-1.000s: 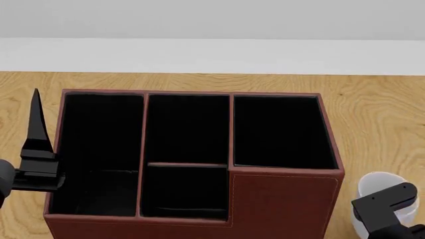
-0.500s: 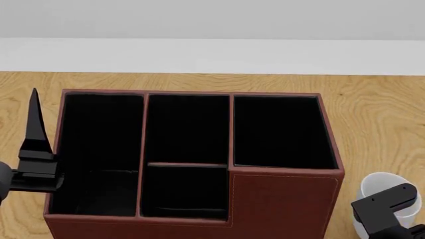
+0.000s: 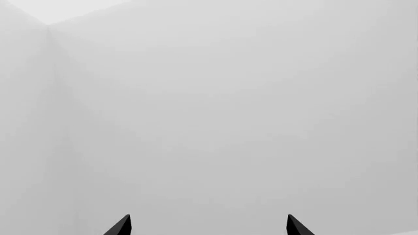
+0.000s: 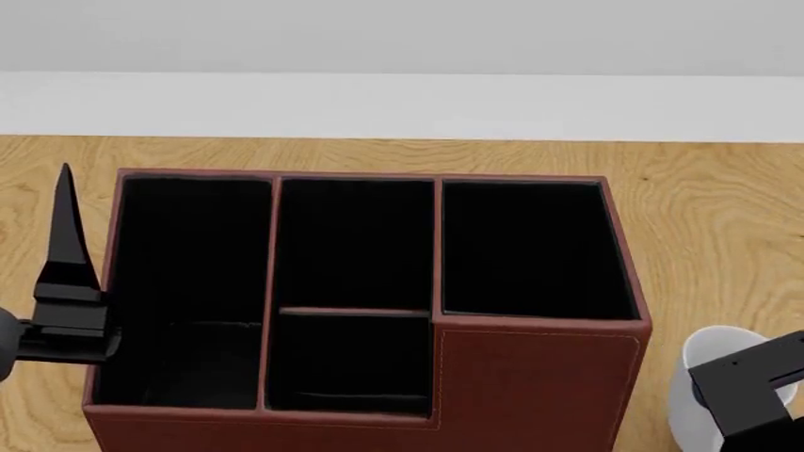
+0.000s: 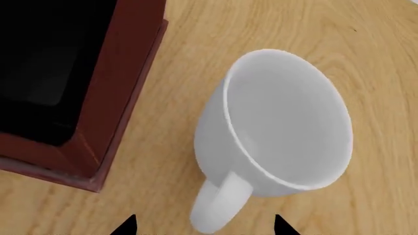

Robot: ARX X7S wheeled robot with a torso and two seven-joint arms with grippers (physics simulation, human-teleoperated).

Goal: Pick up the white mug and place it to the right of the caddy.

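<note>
The white mug stands upright on the wooden table just right of the caddy, its handle pointing toward my right gripper. That gripper is open, its two tips apart either side of the handle, not touching it. In the head view the mug shows at the lower right, partly hidden by my right arm, beside the dark red-brown caddy. My left gripper points up at the caddy's left side, open and empty; in its own wrist view the left gripper faces only a blank wall.
The wooden table runs to a white wall at the back. The caddy's black-lined compartments are empty.
My right arm has shifted a little up and to the right in the head view, still hiding part of the mug. The left arm has hardly moved.
</note>
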